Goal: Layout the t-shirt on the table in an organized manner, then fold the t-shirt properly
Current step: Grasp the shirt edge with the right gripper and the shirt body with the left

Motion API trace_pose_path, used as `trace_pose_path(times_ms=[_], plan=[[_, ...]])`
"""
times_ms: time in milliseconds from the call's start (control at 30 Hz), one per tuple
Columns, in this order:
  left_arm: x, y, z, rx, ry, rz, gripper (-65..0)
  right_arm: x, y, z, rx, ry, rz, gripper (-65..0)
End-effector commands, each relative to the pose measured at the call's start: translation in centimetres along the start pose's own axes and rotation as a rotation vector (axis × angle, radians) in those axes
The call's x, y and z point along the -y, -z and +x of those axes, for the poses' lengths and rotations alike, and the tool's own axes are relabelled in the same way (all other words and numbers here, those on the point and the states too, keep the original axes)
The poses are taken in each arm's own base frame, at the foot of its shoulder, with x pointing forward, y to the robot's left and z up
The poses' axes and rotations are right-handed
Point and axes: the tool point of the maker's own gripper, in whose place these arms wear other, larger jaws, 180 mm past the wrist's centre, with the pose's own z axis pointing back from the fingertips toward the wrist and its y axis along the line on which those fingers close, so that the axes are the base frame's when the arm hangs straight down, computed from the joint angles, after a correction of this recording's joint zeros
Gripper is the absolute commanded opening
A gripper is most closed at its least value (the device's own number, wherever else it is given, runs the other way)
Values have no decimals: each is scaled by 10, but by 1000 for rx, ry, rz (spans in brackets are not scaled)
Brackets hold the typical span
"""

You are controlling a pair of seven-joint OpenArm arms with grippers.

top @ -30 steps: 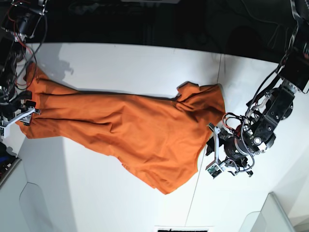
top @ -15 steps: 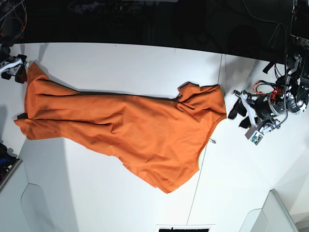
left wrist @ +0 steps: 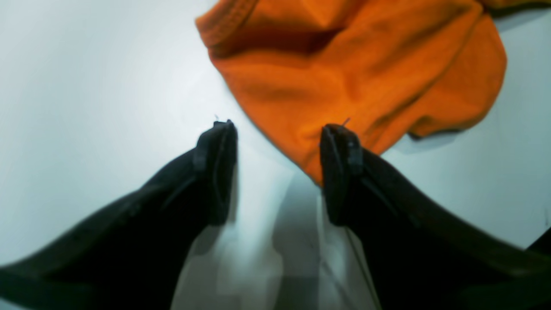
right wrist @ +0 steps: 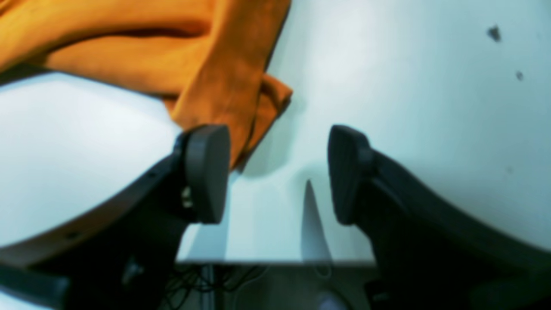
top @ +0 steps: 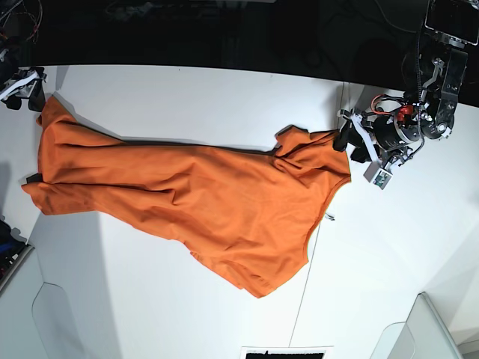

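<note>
The left tool (top: 353,146) has moved up beside the t-shirt (top: 202,198) corner.

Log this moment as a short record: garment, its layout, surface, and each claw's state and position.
garment: plain bright orange short-sleeved cloth t-shirt
layout: stretched out lengthwise, wrinkled, unfolded
surface: large flat white table
left claw: open, holds nothing, at a shirt corner
right claw: open, holds nothing, beside the opposite shirt end near the table edge
</note>
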Motion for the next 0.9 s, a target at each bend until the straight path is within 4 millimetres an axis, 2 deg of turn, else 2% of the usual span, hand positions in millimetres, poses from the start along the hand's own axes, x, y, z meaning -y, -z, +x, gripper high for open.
trace_pose_path(times_ms=[0, 133, 300, 400, 500, 733, 867], plan=[[-5, -4, 6, 9, 15, 11, -307, 4, 1, 21, 60, -18, 1, -294], [2, -9, 19, 45, 48, 4, -307, 15, 18, 27, 51, 10, 0, -294], [10, -16, 37, 85, 115, 13, -307, 24, 25, 24, 40, 49, -12, -294], [16, -21, 49, 127, 137, 4, -307, 26, 25, 18, 25, 51, -17, -295], [22, -24, 58, 157, 154, -2, -307, 26, 24, 21, 31, 55, -12, -295], [24, -25, 62, 166, 163, -8, -307, 35, 10, 43, 118, 119, 1, -295], [29, -26, 64, 181, 177, -33, -307, 46, 6, 39, 98, 112, -39, -295]])
